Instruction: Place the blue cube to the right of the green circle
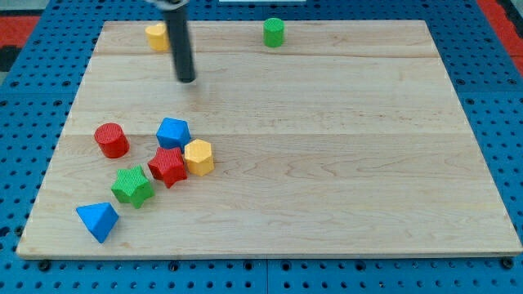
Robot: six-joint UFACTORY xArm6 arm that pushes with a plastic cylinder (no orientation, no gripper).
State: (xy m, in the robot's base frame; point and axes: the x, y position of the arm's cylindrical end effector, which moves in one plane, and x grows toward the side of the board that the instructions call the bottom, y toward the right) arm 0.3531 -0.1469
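At the view's far left, low on the wooden board (327, 163), lies a blue wedge (98, 220), near the bottom edge. Up from it sits a red cylinder (110, 140), standing apart from the others. Just right of the wedge and a little higher is a green star (132, 185), and its upper right corner touches a red star (168, 166). The blue cube (173, 132) sits directly above the red star, touching it, in the board's left half and well apart from the green circle. A yellow hexagon (198, 157) presses against the red star's right side, just below and right of the blue cube.

Near the top edge a yellow heart (156, 36) is partly hidden behind the rod. My tip (187, 80) rests on the board just below and right of that yellow block, above the blue cube with bare wood between them. There is no hand on this arm, only the rod, touching no block.

Farther right, at the top edge, stands the green circle (274, 33), alone
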